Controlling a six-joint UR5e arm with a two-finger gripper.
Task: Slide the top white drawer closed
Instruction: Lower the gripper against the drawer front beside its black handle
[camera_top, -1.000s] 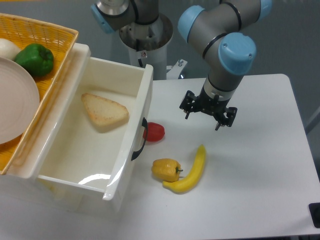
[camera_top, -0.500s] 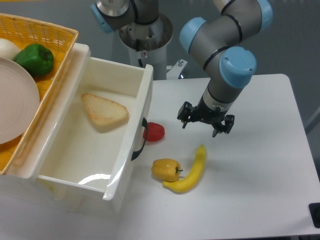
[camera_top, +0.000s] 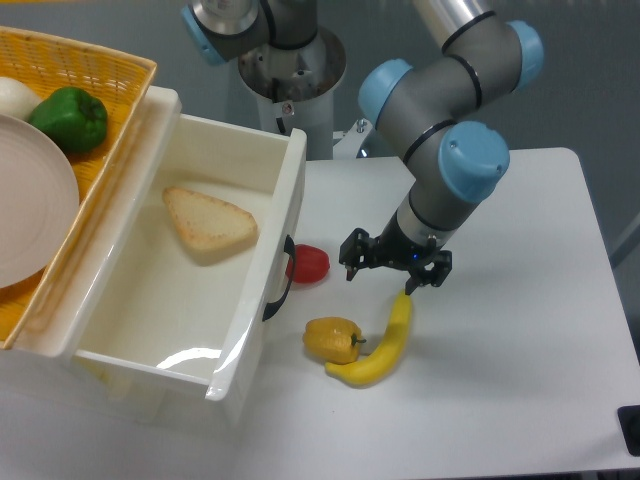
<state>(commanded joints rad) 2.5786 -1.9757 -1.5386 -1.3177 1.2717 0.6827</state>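
I see the top white drawer, left of the gripper, as glossy smooth plastic. Farther left, the basket looks woven. Under the gripper, the table is matt white.

Worktop: banana, yellow pepper, red pepper.
Basket: green pepper, plate.
Bread slice: triangular.
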